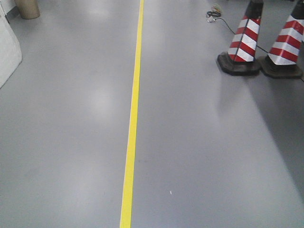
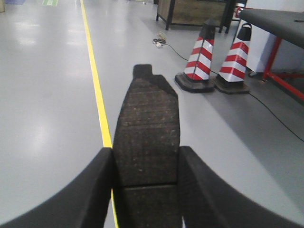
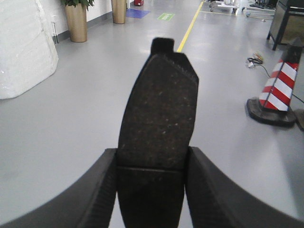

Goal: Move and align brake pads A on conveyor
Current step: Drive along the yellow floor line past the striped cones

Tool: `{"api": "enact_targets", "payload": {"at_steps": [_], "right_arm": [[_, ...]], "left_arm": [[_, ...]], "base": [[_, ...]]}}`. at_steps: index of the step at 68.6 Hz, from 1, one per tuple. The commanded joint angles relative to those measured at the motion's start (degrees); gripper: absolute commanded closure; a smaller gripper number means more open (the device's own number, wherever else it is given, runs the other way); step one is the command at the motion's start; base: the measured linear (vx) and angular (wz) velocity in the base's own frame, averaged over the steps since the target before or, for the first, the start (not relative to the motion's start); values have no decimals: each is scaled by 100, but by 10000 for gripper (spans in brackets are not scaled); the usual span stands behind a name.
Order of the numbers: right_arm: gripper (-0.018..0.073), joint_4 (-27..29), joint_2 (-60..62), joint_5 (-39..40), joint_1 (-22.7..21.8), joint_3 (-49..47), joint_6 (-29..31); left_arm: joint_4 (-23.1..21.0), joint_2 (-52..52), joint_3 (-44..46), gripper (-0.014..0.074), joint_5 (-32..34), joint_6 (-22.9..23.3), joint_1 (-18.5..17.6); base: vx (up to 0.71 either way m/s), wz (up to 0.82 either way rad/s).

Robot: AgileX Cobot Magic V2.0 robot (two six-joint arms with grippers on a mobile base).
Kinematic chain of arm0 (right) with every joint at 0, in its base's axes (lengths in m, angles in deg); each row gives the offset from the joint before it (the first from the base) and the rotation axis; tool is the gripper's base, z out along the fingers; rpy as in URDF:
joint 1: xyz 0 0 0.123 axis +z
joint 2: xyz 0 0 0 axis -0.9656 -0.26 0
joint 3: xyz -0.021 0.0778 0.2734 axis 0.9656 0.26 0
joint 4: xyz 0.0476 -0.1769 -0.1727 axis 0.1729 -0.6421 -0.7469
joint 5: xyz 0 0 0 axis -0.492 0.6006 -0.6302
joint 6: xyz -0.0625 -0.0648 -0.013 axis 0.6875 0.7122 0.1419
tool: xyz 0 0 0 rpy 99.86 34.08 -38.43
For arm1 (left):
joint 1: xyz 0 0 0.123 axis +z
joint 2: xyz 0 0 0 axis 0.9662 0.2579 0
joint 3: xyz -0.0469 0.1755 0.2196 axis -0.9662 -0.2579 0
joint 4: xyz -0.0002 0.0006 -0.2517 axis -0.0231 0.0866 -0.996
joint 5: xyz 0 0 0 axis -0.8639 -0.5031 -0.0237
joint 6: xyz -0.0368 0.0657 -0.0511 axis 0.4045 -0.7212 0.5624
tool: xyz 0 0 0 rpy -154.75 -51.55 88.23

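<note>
Left claw: clenched on a pad; its two black fingers press the pad's long edges, one on each side, with no gap showing.
Left pad: dark grey, rough-faced, held flat between the fingers above the grey floor. Its long axis runs straight out from the claw, the narrow tabbed end pointing away. A thin groove crosses it near the fingers.
Left wrist view, around: a yellow line on the floor passes under the pad's left side; two red-and-white cones stand right of it, and the dark conveyor with a red frame sits at the far right, well apart from the pad.
Right claw: clenched on a second pad, fingers tight against both long edges.
Right pad: long axis straight out from the claw, tabbed end away, leaning slightly right; a groove crosses it at finger level. Held over the floor, a cone to its right.
Front view: floor, yellow line, two cones; no claw or pad shows.
</note>
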Motion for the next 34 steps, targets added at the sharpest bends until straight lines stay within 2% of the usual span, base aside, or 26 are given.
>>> {"api": "enact_targets", "payload": {"at_steps": [1,16,34], "right_arm": [[561,1,-67,557,-27,-166,31],[561,1,-67,557,-27,-166,31],[561,1,-67,557,-27,-166,31]], "left_arm": [[29,80,153,603,537,4,-30],[29,80,153,603,537,4,-12],[34,80,153,603,537,4,-14]], "base": [[80,13],[79,6],[78,-8]]}}
